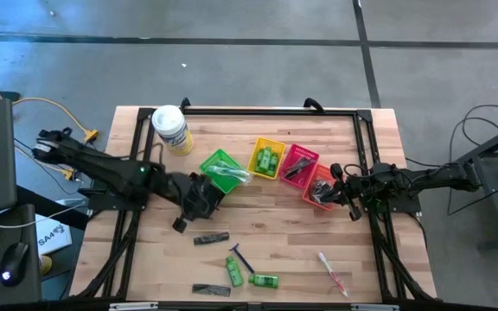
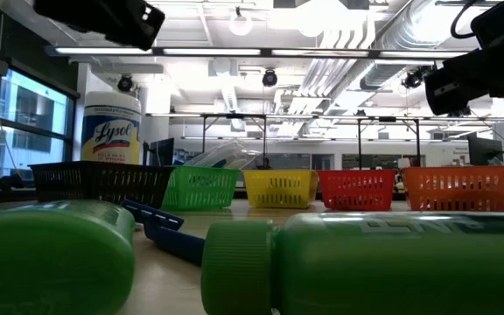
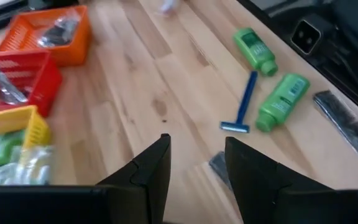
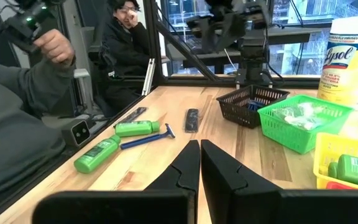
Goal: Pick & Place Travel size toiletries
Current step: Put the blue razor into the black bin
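Lay loose on the front of the wooden desk (image 1: 145, 259): two green bottles (image 1: 234, 271), a blue razor (image 1: 241, 257), two black combs (image 1: 211, 238) and a wrapped toothbrush (image 1: 332, 272). Sat farther back in a row: black basket (image 1: 199, 195), green basket (image 1: 217, 164), yellow basket (image 1: 267, 159) with more green bottles, red basket (image 1: 298, 164), orange basket (image 1: 319, 188). Stood beside them, a white-lidded wipes tub (image 1: 170, 128). Hung above the black basket, left hand (image 3: 194, 163) partly open, nothing held. Hovered by the orange basket, right hand (image 4: 200, 158) closed and empty.
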### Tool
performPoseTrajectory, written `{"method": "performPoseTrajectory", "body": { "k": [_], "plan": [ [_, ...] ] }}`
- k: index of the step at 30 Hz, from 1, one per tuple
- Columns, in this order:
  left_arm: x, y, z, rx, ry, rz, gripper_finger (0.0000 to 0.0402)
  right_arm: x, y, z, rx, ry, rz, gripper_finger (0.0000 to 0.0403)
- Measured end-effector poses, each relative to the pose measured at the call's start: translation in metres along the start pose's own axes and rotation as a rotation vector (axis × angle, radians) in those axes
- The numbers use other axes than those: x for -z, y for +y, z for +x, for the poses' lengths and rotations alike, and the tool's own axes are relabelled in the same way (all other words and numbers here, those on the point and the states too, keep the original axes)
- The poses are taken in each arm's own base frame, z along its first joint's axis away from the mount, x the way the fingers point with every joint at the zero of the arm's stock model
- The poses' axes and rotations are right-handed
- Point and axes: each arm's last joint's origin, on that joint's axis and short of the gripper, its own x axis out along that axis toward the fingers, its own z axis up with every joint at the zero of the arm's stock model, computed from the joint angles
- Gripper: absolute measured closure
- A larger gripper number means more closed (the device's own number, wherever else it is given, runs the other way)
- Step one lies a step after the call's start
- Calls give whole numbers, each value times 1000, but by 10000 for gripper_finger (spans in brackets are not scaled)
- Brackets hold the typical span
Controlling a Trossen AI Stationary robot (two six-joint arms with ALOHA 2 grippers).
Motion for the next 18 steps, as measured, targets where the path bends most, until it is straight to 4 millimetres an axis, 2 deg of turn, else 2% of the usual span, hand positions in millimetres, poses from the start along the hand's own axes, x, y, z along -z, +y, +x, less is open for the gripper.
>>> {"method": "performPoseTrajectory", "body": {
  "k": [5, 10, 18],
  "plan": [
    [20, 14, -16, -22, -54, 8, 256, 0, 0, 0, 0, 0, -15, 396],
    [37, 16, -24, -58, -119, 2, 256, -3, -1, 0, 52, -28, -22, 396],
    [48, 13, -29, -77, -113, -37, 256, -3, -6, -1, 208, -31, -90, 396]
  ]
}}
